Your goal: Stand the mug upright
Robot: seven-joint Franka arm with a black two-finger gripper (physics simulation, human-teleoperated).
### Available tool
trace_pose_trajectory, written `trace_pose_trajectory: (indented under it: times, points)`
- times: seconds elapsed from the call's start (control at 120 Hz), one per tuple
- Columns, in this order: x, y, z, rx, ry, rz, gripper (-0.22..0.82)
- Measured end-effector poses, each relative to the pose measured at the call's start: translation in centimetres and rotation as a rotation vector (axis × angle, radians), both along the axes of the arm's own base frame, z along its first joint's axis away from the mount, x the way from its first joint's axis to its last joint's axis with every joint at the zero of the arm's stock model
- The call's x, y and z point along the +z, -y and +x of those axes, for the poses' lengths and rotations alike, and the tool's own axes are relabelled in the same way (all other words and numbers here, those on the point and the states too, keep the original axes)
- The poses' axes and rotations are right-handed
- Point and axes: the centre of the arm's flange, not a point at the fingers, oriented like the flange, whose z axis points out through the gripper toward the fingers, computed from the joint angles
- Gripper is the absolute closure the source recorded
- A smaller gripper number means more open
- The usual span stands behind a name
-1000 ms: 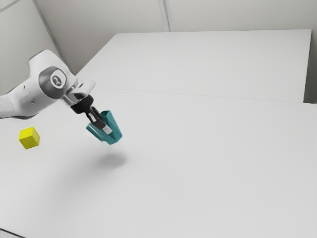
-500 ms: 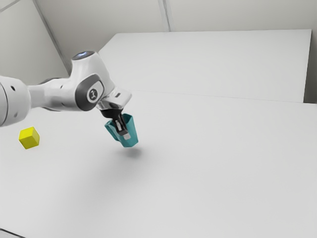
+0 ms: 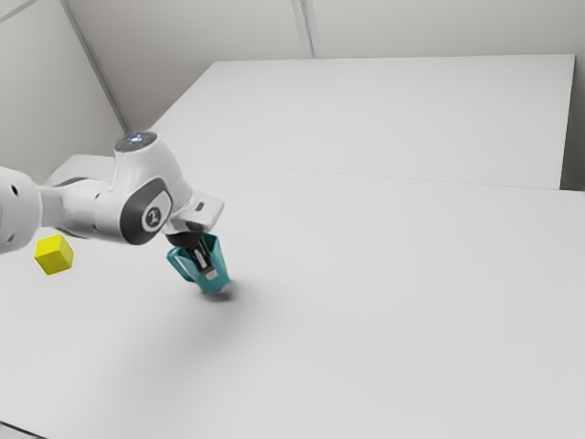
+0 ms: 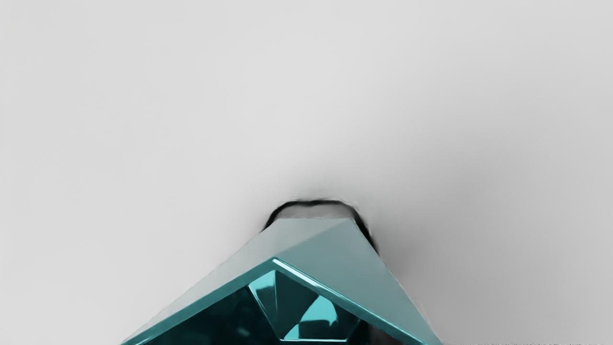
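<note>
Your gripper point(image 3: 209, 272) looks closed on the mug point(image 3: 216, 284), which leans in its grasp with its mouth upward and its base low over the table point(image 3: 366, 302) (whether an edge already touches, I can't tell from here). I'd have you turn the wrist gently until that base lies level, then ease straight down and open only once it sits flat, since letting go at this slant could tip it over.

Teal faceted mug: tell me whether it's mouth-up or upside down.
Mouth-up: the teal faceted mug has its rim above its narrower base in the exterior view. Whether it is fully upright, I cannot tell.
</note>
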Motion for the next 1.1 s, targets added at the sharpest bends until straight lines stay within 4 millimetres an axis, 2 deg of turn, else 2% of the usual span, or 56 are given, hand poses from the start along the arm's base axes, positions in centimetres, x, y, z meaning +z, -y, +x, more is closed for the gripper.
trace_pose_trajectory:
  times: [0.075,0.217,0.3,0.592,0.8,0.958,1.1]
  points:
    - [0.0,0.3,-0.1,0.001,0.026,0.006,0.79]
    - [0.2,2.8,0.0,-0.036,0.069,0.010,0.79]
    - [0.1,3.6,0.0,-0.044,0.080,0.011,0.79]
    - [-1.1,3.6,0.3,-0.018,0.081,0.014,0.79]
    - [-1.2,4.1,0.4,-0.017,0.086,0.015,0.78]
    - [-1.1,4.6,0.4,-0.017,0.089,0.013,0.72]
    - [-1.0,4.9,0.4,-0.017,0.090,0.011,0.63]
